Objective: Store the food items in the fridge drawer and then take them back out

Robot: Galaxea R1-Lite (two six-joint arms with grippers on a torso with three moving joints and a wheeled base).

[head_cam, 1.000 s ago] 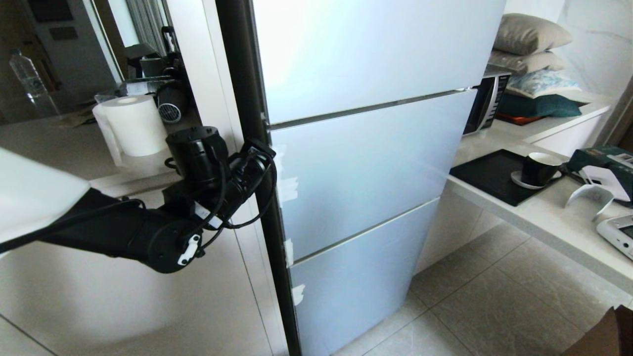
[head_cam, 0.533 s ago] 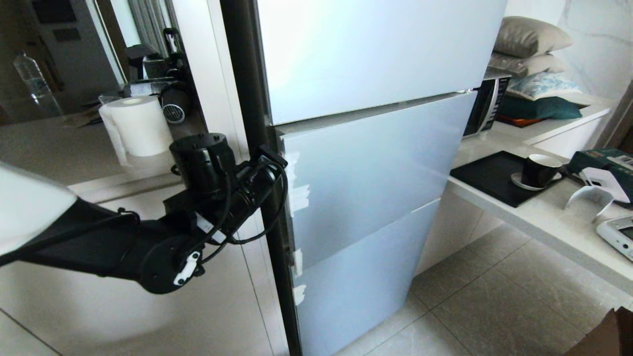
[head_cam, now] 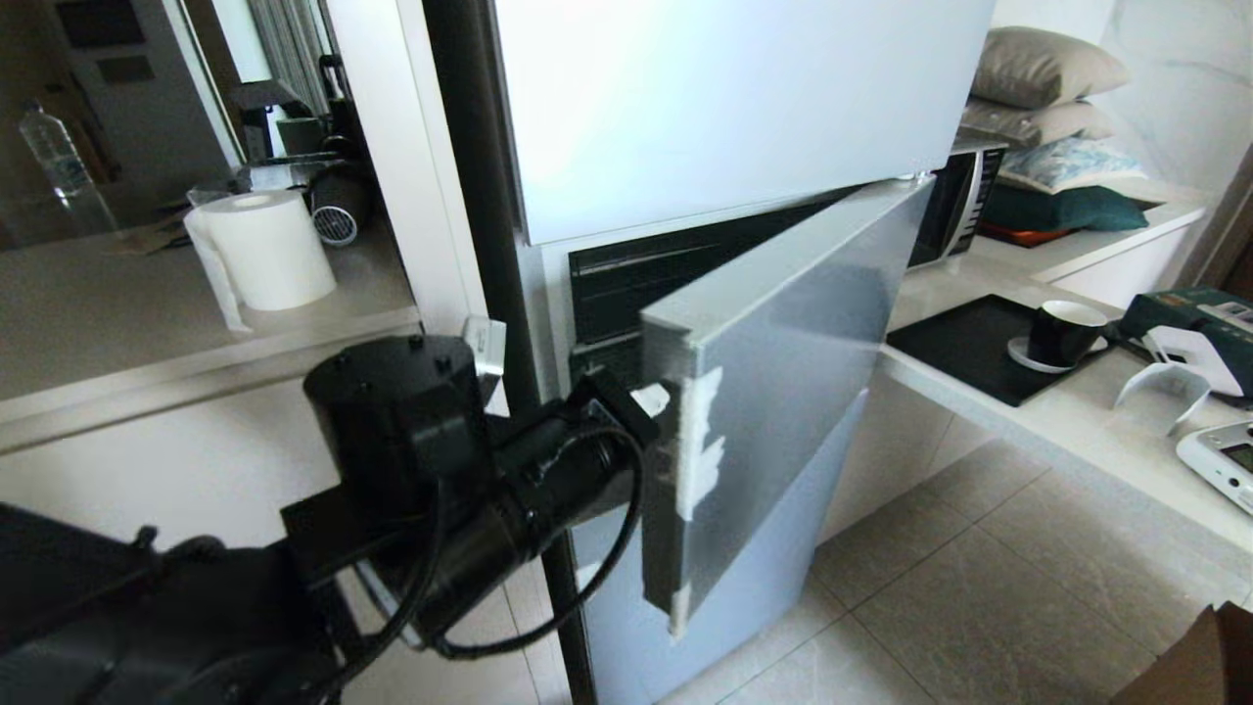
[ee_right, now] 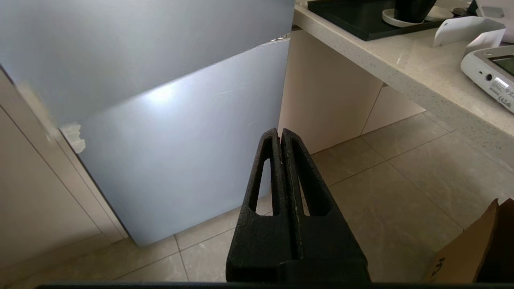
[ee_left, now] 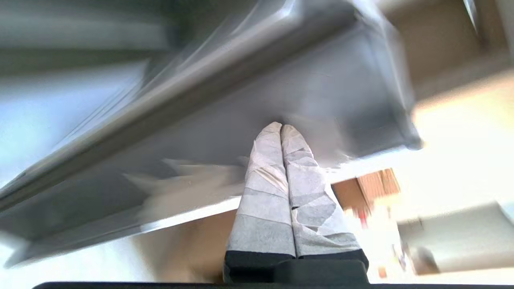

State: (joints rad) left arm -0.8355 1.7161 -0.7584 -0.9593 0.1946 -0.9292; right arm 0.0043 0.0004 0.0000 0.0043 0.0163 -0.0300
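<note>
Paper towel roll (head_cam: 262,250), black cup (head_cam: 1065,333) on counter (head_cam: 1096,416); pillows (head_cam: 1047,67)

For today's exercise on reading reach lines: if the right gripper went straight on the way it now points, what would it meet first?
Probably the lowest fridge door. The shut right gripper points at its right edge, well above the tiled floor. Nothing shows in between, though depth is hard to judge.

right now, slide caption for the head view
Left tool swings the middle fridge door open beside the counter.
</note>
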